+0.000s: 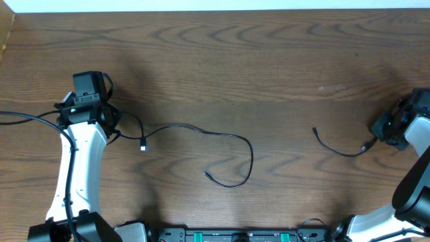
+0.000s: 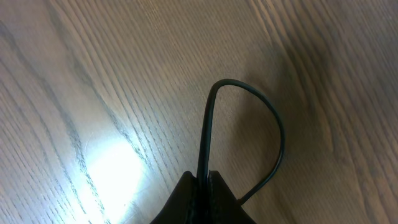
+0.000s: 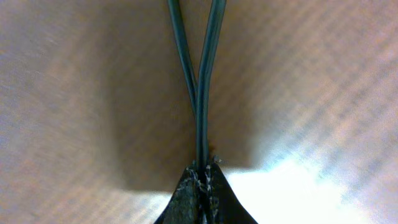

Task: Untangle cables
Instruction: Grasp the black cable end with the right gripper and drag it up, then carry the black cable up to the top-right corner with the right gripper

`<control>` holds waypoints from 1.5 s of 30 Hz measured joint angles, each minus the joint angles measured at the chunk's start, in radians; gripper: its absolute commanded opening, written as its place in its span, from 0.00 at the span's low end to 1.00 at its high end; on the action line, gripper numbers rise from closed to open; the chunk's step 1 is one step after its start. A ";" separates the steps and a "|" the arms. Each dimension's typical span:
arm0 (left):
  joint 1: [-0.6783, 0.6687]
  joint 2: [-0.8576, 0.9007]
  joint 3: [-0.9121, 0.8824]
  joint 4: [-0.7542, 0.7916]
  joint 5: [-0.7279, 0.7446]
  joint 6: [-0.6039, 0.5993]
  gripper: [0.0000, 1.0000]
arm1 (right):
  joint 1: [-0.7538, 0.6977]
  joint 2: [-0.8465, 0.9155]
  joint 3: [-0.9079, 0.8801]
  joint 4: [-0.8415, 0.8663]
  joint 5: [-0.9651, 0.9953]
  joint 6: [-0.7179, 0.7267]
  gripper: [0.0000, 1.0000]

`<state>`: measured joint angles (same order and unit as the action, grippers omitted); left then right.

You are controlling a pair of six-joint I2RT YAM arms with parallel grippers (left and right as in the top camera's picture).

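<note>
Showing the long cable (image 1: 250, 153) trailing rightward across the worktop (image 1: 269, 67) from the left tool (image 2: 205, 182), clenched on its loop; the short cable (image 1: 342, 154), well apart, runs leftward from the right tool (image 3: 202, 171), also clamped on its cable.

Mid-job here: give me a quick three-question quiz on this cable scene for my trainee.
1. True or false: the long cable and the short cable cross each other.
2. Which holds the short cable? A) left arm B) right arm C) neither
3. Fill in: the left gripper is shut on the ____ cable.
Key: 1 false, they lie apart; 2 B, the right gripper pinches it; 3 long.
</note>
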<state>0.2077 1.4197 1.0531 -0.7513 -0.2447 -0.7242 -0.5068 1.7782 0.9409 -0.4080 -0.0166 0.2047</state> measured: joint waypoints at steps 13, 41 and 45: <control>0.000 0.000 0.000 0.005 0.000 0.000 0.08 | 0.000 0.070 0.028 0.307 -0.215 0.056 0.01; 0.000 0.000 0.000 0.009 0.003 0.000 0.08 | -0.010 0.072 0.550 0.413 0.689 -0.381 0.54; 0.000 0.000 0.000 0.010 0.004 0.000 0.08 | -0.032 0.072 0.550 0.378 0.725 -0.406 0.99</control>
<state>0.2077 1.4197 1.0531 -0.7414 -0.2409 -0.7242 -0.5392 1.8503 1.4914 -0.0296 0.7082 -0.2008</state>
